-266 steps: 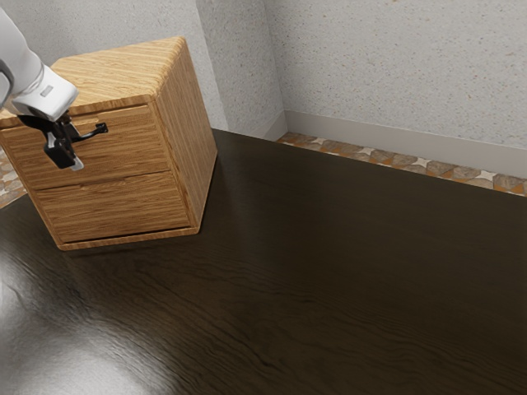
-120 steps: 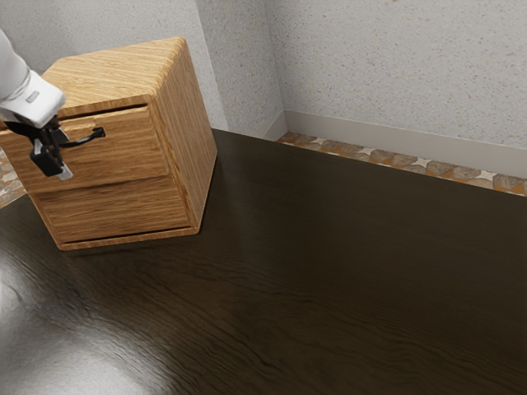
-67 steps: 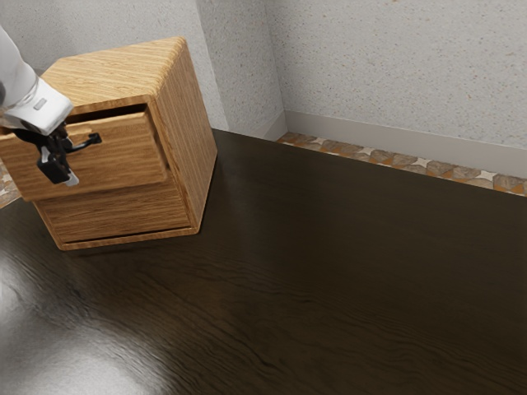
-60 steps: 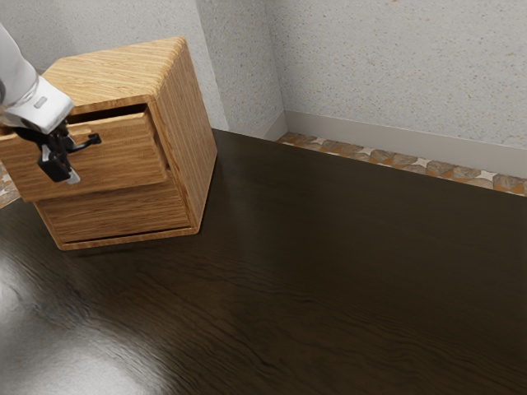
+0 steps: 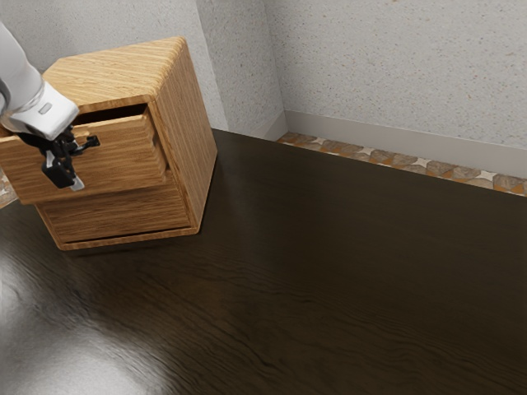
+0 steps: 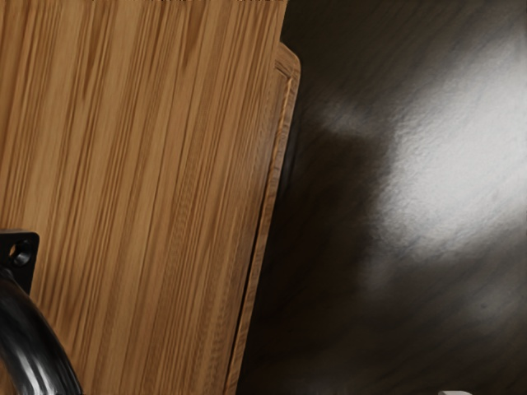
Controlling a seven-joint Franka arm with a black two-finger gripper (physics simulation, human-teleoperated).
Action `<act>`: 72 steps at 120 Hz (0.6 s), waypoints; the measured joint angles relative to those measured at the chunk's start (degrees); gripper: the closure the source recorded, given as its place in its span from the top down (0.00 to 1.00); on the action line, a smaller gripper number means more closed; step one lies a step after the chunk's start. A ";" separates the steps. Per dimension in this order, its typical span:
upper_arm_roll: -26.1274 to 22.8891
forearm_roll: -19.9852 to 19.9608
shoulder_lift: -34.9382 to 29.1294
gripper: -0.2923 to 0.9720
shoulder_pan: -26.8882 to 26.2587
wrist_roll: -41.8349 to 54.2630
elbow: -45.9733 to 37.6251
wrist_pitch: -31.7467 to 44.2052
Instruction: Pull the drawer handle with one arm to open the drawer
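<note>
Gripper [image 5: 64, 167]: at the drawer handle [image 5: 86, 142];
Upper drawer [image 5: 111, 160]: partly out of the cabinet [image 5: 183, 115];
Cabinet: on the dark table [image 5: 329, 280]

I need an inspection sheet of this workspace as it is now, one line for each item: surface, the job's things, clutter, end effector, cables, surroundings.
Surface: dark glossy table, with light reflections.
Job's things: wooden cabinet on the table; top drawer partly pulled out; lower drawer flush with the front; black handle on the top drawer.
Clutter: nothing seen.
End effector: black end effector at the handle; whether it is open or shut cannot be read.
Cables: nothing seen.
Surroundings: speckled grey wall, patterned tile floor beyond the table.
</note>
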 joint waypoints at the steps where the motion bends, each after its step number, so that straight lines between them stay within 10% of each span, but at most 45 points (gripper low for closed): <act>1: -0.07 0.00 0.00 0.59 0.07 -0.01 -0.03 0.01; 72: -8.83 -0.41 -2.26 0.61 9.62 -0.20 -5.47 0.07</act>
